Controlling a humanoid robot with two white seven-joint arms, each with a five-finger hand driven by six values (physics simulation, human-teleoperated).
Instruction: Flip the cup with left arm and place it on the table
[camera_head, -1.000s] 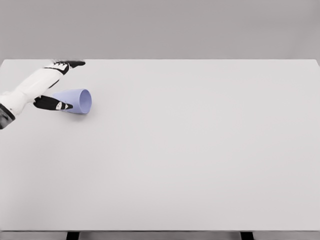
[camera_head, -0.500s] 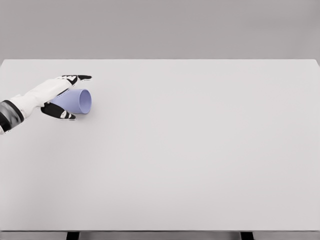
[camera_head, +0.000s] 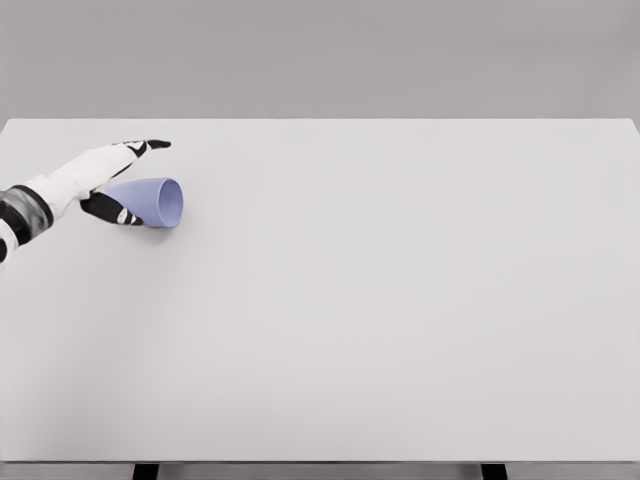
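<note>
**Left hand spread around a cup lying on its side**

Where the left arm enters at the picture's left edge, its white shell shows a dark band at the wrist, and the left hand (camera_head: 100, 180) reaches out over the far left part of the bench (camera_head: 400, 320). The hand is white on the back with black on the fingers. Its long fingers (camera_head: 140, 148) stretch out nearly straight toward the right, above and behind the cup, while the black thumb (camera_head: 112, 210) lies on the near side, against the cup's closed end. The hand is spread wide, bracketing the cup from two sides; whether the fingers press on the wall cannot be told, and no closed grip shows.

Just right of the hand lies the cup (camera_head: 152, 201), a pale lavender-blue tapered tumbler with a smooth, matte, plastic-looking wall. It rests on its side on the bench, narrow base toward the hand and the round open mouth facing right, the rim reading as a slightly lighter ring. A faint shadow sits beneath it.

Further right, the bench runs on as a broad, flat, light grey slab with a smooth, even finish and a straight far edge. Nothing stands in the hand's way around the cup. Two dark legs (camera_head: 146, 471) show under the near edge, against a plain grey backdrop.
</note>
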